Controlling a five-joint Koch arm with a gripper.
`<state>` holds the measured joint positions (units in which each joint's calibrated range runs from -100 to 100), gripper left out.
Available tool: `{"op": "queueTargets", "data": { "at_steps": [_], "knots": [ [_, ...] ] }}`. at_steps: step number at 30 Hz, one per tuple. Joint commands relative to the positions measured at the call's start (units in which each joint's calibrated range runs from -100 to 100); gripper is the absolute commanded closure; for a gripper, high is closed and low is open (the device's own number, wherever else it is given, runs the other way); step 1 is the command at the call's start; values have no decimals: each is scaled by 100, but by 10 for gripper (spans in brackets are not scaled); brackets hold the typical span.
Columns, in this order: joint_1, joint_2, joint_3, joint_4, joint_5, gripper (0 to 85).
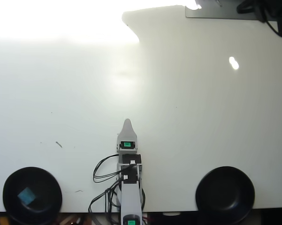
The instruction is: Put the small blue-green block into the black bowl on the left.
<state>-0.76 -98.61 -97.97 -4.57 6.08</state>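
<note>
In the overhead view our gripper sits in the lower middle of the frame, pointing toward the top edge. Only a single pale tip shows from above, the two jaws lying one over the other, so we cannot tell whether it is parted or closed. Nothing is visible at the tip, and the table around it is bare, so we judge that it carries nothing. Behind the tip we see the wrist motor with its green label, then the arm running down to the bottom edge with black cables looping off to its left.

Moving outward, the small blue-green block lies inside the black bowl in the lower left corner of the frame, resting on the bowl's floor a little left of centre and turned at an angle. It is well apart from our gripper. A second black bowl, alike in look, stands in the lower right corner and appears empty.

As we read it, the main work is done: the block is in the bowl at the frame's left. What remains, if anything, is only for us to bring the arm to rest; no object is left to move.
</note>
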Motion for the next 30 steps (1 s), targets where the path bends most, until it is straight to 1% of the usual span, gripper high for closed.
{"op": "queueTargets", "data": {
  "at_steps": [1,3,30],
  "knots": [
    [-54,-75,-203,185,-34,373],
    [-142,-75,-203,169,-39,373],
    [-127,-53,-203,7,-20,373]
  ]
}}
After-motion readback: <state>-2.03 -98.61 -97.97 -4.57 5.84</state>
